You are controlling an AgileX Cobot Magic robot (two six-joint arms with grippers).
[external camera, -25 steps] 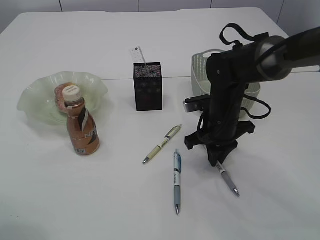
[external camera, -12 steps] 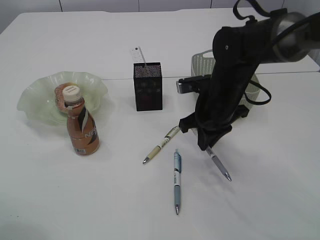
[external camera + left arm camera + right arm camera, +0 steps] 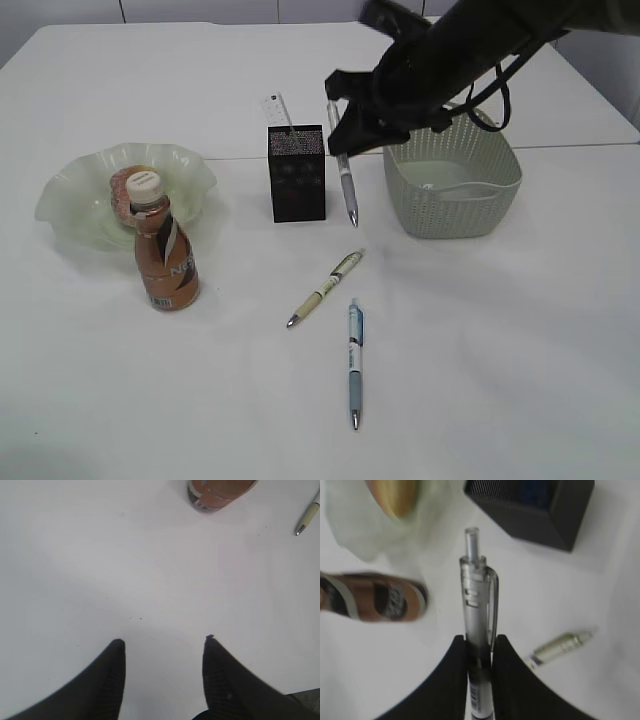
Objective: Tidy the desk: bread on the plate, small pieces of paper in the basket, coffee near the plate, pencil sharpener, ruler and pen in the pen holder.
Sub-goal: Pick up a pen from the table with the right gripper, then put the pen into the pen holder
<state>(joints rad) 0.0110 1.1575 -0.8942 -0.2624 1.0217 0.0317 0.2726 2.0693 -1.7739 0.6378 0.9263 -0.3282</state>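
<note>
Risk: right claw (image 3: 345,135) is pinching grey pen (image 3: 346,185) off-centre beside pen holder (image 3: 297,172); pen tilting could be catching the rim. Left claw (image 3: 162,645) is hovering half-spread, empty.

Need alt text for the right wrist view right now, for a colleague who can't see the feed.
The right gripper is shut on a clear grey pen, its push-button end pointing toward the camera. Beyond lie the black pen holder, the blurred coffee, the plate holding the bread, and another pen on the desk.
</note>
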